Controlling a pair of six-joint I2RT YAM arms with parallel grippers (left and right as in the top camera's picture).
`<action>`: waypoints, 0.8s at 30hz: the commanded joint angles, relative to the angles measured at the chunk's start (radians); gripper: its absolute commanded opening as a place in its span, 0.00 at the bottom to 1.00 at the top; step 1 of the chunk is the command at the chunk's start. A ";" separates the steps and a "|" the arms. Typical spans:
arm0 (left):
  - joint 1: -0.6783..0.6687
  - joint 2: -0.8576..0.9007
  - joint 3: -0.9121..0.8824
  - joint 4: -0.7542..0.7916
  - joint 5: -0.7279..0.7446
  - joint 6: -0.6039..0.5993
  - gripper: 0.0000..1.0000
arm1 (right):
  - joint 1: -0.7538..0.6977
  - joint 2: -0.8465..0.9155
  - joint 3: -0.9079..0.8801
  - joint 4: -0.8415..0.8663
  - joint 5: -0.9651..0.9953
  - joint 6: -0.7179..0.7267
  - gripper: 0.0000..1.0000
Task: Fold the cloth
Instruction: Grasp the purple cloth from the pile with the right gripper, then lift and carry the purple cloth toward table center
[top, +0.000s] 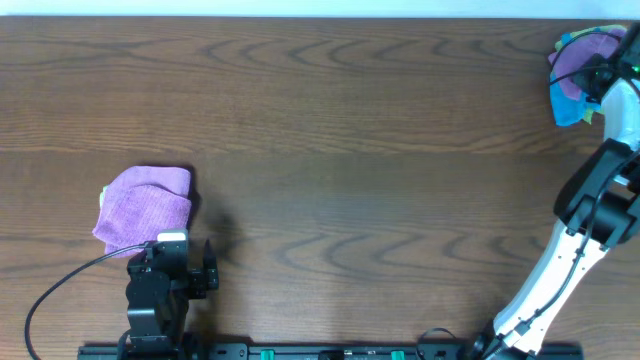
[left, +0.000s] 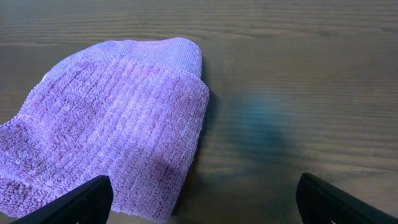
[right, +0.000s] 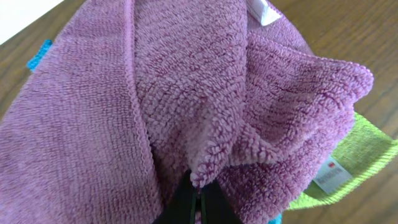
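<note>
At the table's far right corner a purple-magenta cloth (top: 577, 56) lies bunched on top of a small pile. My right gripper (right: 199, 194) is shut on a fold of this cloth (right: 186, 93), with the terry pile pinched between its black fingertips; in the overhead view this gripper (top: 597, 76) sits right over the pile. On the left lies a folded lavender-purple cloth (top: 146, 203). My left gripper (left: 202, 196) stands open just at that folded cloth's (left: 112, 124) near right corner, with nothing between its fingers. From above, the left gripper (top: 172, 242) is at the folded cloth's front edge.
Under the pinched cloth lie a bright blue cloth (top: 565, 108) and a yellow-green cloth (right: 364, 158) with a white label. The right arm (top: 585, 215) stretches along the table's right edge. A black cable (top: 60, 285) loops at the front left.
</note>
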 joint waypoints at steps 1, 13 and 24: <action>0.006 -0.006 -0.010 -0.003 -0.017 0.006 0.95 | 0.016 -0.101 0.029 -0.026 0.019 -0.031 0.01; 0.006 -0.006 -0.010 -0.003 -0.017 0.006 0.95 | 0.094 -0.253 0.029 -0.265 0.026 -0.118 0.01; 0.006 -0.006 -0.010 -0.003 -0.017 0.006 0.95 | 0.169 -0.388 0.029 -0.487 -0.143 -0.167 0.01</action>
